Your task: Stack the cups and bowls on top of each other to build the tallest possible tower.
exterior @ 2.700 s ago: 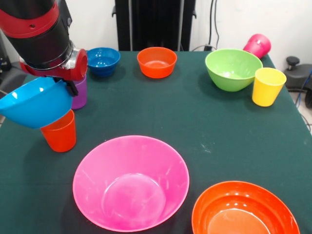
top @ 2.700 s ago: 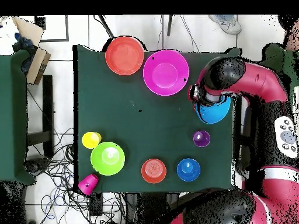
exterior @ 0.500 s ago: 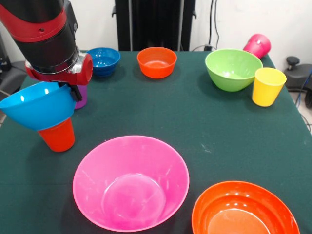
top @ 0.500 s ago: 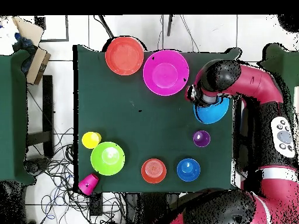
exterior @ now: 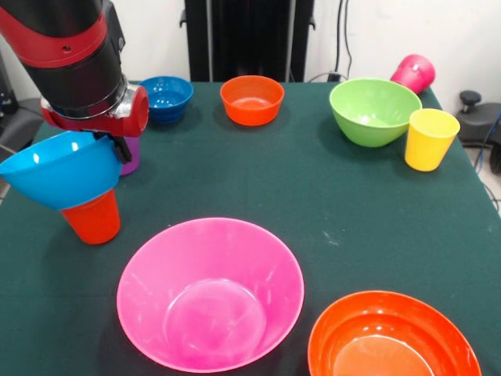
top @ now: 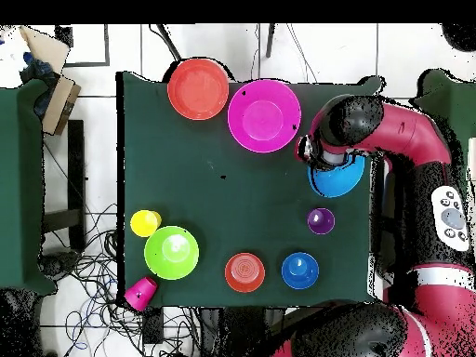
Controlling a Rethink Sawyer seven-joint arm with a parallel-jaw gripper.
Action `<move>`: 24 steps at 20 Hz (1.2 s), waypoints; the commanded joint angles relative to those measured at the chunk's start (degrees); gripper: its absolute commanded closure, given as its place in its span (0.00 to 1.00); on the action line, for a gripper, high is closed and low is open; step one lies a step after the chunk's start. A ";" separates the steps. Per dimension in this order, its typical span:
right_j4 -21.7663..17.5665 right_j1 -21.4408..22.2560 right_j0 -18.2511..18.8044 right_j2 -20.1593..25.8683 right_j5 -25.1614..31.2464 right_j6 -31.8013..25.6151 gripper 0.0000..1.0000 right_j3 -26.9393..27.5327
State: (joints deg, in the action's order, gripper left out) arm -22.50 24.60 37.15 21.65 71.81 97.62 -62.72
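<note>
A robotics lab: beneath the gripper spreads a table under dark green cloth [exterior: 329, 196], beyond it a black upright pedestal [exterior: 249, 39] against a plain white wall [exterior: 407, 31], loose black cables [top: 88, 251] tangled over pale floor tiles [top: 121, 51].

A dark green bench [exterior: 329, 204] is being shown, dotted with plain glossy plastic: a pink bowl [exterior: 210, 294], two orange bowls [exterior: 394, 337] [exterior: 251, 99], two blue bowls [exterior: 60, 168] [exterior: 166, 97], a lime green bowl [exterior: 374, 110], and orange [exterior: 94, 219], purple [exterior: 130, 157], yellow [exterior: 429, 139] and magenta [exterior: 414, 73] cups. The arm [exterior: 70, 55] is being seen in red and black.
</note>
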 commanded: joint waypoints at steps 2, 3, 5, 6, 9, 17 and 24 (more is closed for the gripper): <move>-6.07 -0.22 -1.53 2.47 -4.34 -15.63 1.00 -4.06; -6.19 -0.25 -1.67 2.36 -4.47 -15.42 1.00 -4.12; -6.47 -0.32 -1.97 2.15 -4.74 -15.07 1.00 -4.17; -6.65 -0.36 -2.10 2.04 -4.99 -14.91 1.00 -4.22; -7.11 -0.37 -2.39 1.73 -5.79 -14.41 1.00 -4.54; -7.17 -0.75 -3.16 1.26 -6.63 -13.60 1.00 -4.54; -7.04 -0.98 -3.21 1.16 -6.60 -13.69 1.00 -4.28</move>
State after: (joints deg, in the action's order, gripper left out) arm -22.51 24.60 36.05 21.64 69.38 97.62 -63.06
